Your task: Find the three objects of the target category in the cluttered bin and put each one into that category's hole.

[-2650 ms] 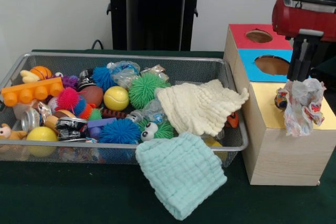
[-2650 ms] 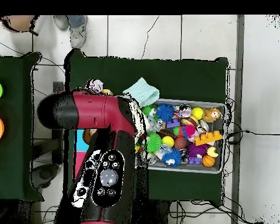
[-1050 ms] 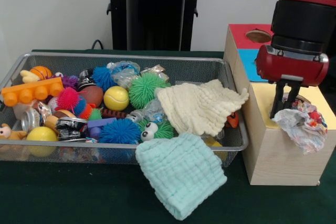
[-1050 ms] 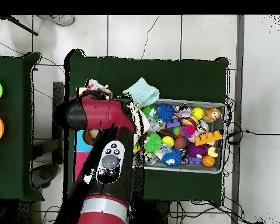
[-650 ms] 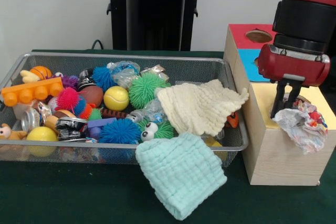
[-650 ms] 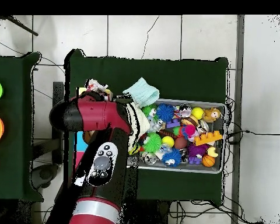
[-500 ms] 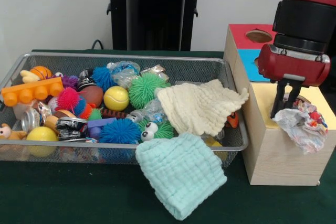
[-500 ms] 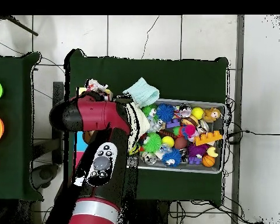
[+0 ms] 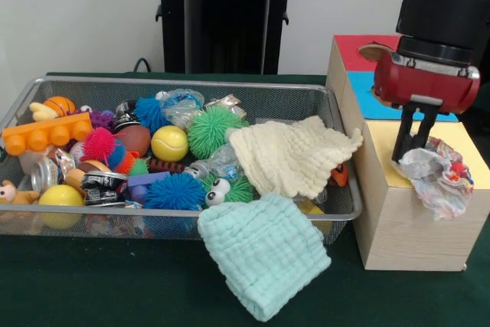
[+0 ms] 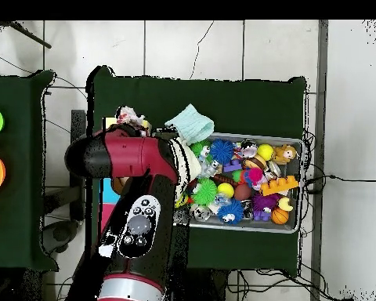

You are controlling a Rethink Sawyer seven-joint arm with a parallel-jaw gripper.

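A: What is seen in the front view?

B: A wire basket [image 9: 337, 105] full of toys is set on a green table [image 9: 115, 281]. A wooden box [image 9: 406, 227] is placed at its 3 o'clock. The box top is split into red, blue and yellow patches, and a round hole [image 9: 377, 53] is cut in the red one.

A: Where is the gripper [image 9: 413, 155]?

B: It is hung over the yellow patch. A crumpled wrapper [image 9: 438, 178] is found at its 4 o'clock, lying on that patch and drooping over the box's front edge.

A: Is the wrapper gripped?

B: That cannot be told. How far the gripper is opened cannot be made out, but the wrapper is touched by its fingertips.

A: And the basket?

B: A cream cloth [image 9: 291, 155] is spread at its 3 o'clock end. A mint cloth [image 9: 264, 254] is draped over the rim at 5 o'clock onto the table. A yellow ball [image 9: 169, 143] and a green spiky ball [image 9: 212, 129] are seen near the middle.

A: And the overhead view?

B: The box is largely covered by the arm [image 10: 136, 196], and the gripper is hidden beneath it. The wrapper [image 10: 128, 116] is seen at the arm's 12 o'clock. The basket [image 10: 301, 188] is placed at the arm's 3 o'clock, with the mint cloth [image 10: 191, 123] at the basket's 11 o'clock.
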